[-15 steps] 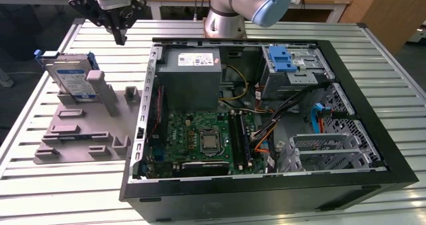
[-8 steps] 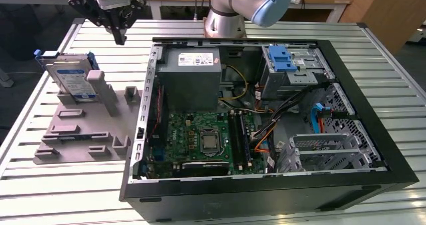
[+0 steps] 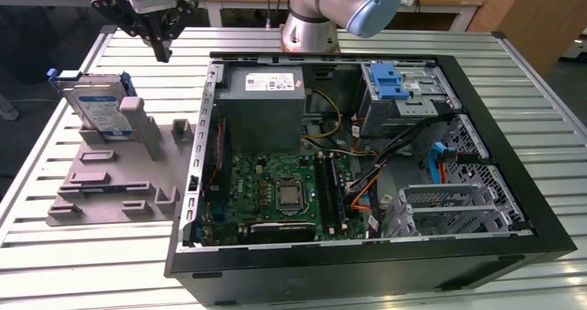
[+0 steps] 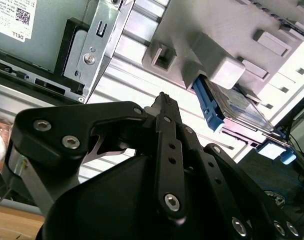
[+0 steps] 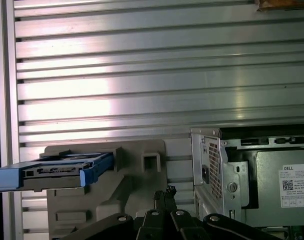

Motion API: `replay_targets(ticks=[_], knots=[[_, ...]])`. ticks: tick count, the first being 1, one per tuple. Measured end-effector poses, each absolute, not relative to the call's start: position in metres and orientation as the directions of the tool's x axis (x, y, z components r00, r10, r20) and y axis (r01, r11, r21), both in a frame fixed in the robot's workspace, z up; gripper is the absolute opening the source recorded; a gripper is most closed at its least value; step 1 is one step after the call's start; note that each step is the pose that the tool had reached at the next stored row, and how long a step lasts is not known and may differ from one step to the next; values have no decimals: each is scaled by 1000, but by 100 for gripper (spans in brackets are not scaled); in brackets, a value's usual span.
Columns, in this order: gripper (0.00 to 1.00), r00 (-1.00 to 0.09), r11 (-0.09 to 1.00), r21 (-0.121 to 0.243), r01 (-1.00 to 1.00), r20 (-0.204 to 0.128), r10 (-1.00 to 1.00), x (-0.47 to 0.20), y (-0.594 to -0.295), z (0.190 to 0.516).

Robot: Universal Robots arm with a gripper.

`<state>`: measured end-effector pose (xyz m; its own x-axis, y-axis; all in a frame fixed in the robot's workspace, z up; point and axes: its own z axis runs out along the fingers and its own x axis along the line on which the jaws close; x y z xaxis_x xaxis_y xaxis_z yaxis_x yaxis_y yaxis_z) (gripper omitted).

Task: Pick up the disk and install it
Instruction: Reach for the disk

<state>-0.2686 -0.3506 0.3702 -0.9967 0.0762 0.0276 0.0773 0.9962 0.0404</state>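
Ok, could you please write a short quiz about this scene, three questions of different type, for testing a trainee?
1. True or false: the gripper is holding the disk.
2. Where is the disk? A) standing on edge in the grey holder; B) lying flat on the table; C) inside the computer case.
3. Fill in: the plastic carrier frame around the disk is ___ in colour.

Key: 1 false, the gripper hangs above the disk, apart from it; 2 A; 3 blue.
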Motion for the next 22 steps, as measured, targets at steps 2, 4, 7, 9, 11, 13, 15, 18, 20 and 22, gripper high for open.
replay_targets(ticks=[2, 4, 7, 9, 11, 13, 15, 18, 20, 22], knots=[[11, -997, 996, 40, 77, 28, 76, -269, -351, 370], [11, -997, 996, 40, 77, 28, 76, -269, -351, 370], [11, -997, 996, 40, 77, 28, 76, -270, -351, 370], [11, -997, 996, 40, 77, 28, 76, -271, -351, 370], [11, -997, 996, 40, 77, 28, 76, -271, -351, 370], [11, -997, 996, 40, 77, 28, 76, -271, -351, 370], [11, -997, 996, 40, 77, 28, 76, -273, -351, 370], [11, -997, 996, 40, 77, 28, 76, -273, -351, 370], [11, -997, 996, 40, 77, 28, 76, -274, -351, 370], [11, -997, 996, 40, 77, 28, 76, -275, -351, 370]])
